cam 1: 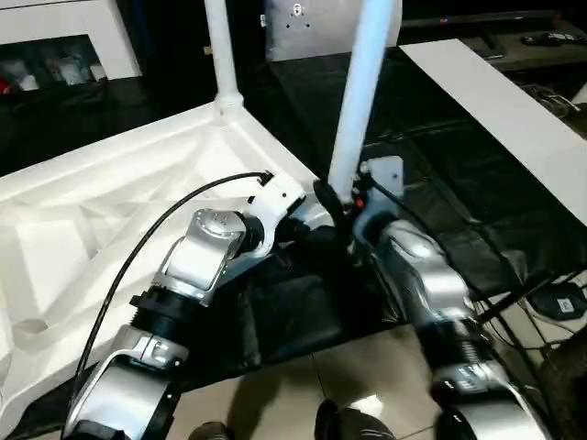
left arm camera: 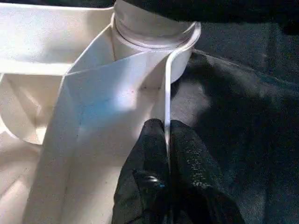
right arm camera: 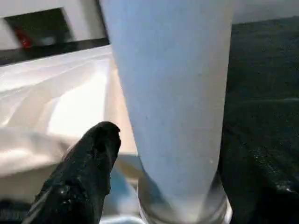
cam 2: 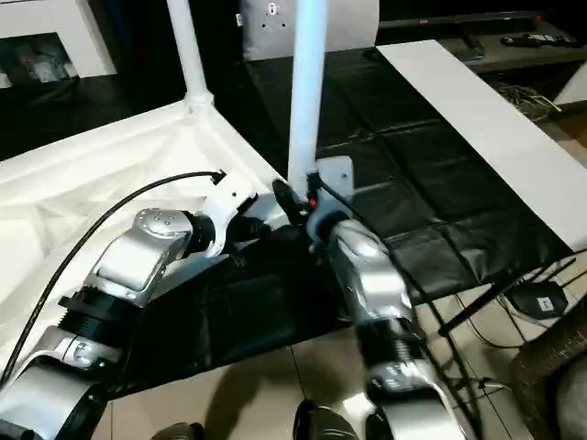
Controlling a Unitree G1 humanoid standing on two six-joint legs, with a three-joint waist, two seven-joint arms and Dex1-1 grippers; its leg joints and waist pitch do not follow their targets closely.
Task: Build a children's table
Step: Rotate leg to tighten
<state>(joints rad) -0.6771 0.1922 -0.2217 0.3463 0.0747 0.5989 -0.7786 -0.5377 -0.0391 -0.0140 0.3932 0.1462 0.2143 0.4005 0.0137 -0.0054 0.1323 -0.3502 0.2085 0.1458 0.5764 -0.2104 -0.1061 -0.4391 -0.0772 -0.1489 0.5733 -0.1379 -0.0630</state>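
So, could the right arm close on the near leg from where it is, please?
Probably yes: the right tool sits at the near leg's base, with one finger beside it and nothing between.

I count one white tabletop (cam 1: 119,197), lying underside up, and two white legs standing in its corner sockets: the near leg (cam 1: 359,101) and the far leg (cam 1: 220,50). Two hands are mine, the left hand (left arm camera: 167,154) and the right hand (cam 1: 341,203). One black cable (cam 1: 156,229) runs along my left arm; there may be more I can't make out.
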